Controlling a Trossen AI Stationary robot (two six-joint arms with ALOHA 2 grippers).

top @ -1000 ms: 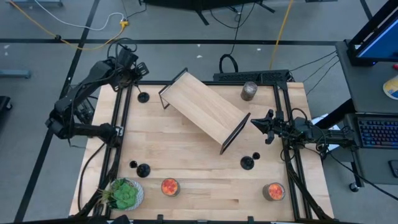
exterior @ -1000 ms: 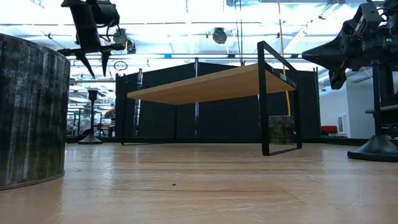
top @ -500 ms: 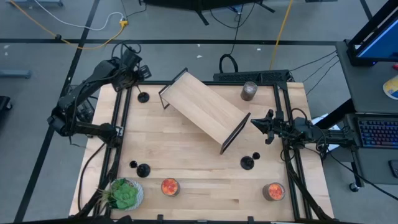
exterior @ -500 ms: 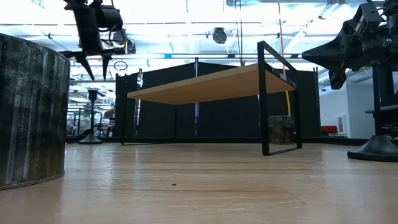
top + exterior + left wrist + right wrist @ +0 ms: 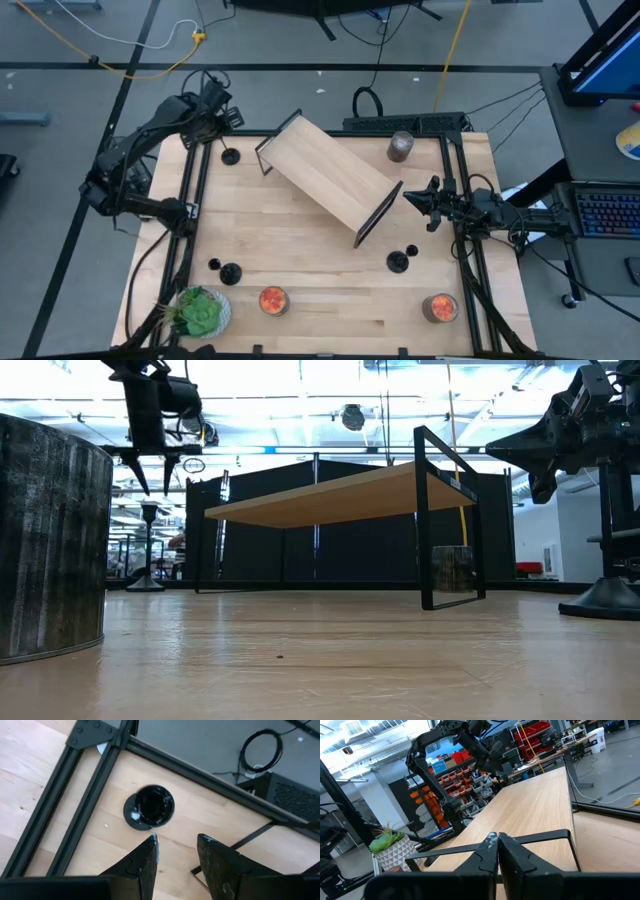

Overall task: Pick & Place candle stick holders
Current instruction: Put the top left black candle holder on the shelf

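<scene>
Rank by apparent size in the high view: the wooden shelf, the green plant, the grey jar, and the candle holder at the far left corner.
1. Wooden shelf
2. Green plant
3. Grey jar
4. Candle holder, smallest

All stand on the table, so the order seems dependable.

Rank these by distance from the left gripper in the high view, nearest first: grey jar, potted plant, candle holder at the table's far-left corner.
From the left gripper:
1. Candle holder, far-left corner, right beside the gripper.
2. Grey jar, far edge, past the wooden shelf.
3. Potted plant, near-left corner; only slightly farther than the jar.
</scene>
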